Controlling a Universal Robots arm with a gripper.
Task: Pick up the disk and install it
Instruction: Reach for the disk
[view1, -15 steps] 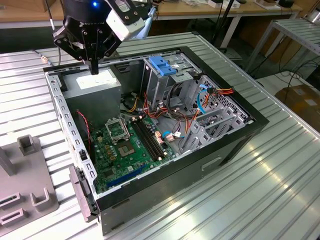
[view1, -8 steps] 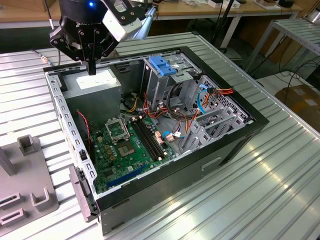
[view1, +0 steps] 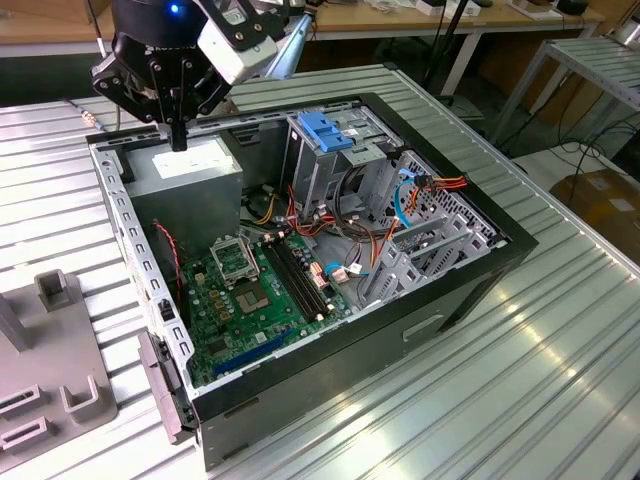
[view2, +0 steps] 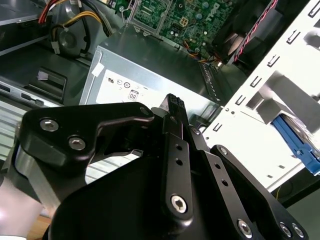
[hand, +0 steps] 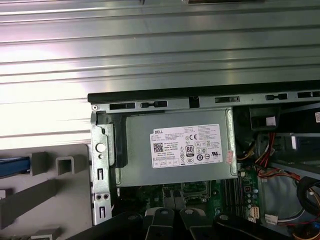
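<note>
My gripper hangs over the back corner of the open computer case, just above the grey power supply box with the white label. Its black fingers are pressed together with nothing between them; the gripper is shut and empty. In the first wrist view the gripper sits over the motherboard's edge. A blue plastic edge lies in the grey fixture outside the case; it looks like the disk's bracket, and the rest of the disk is cut off. That blue edge also appears beyond the case wall.
The drive cage with a blue handle stands in the middle of the case among red, orange and blue cables. The green motherboard lies low in the case. A grey fixture sits on the ribbed metal table at the exterior view's left.
</note>
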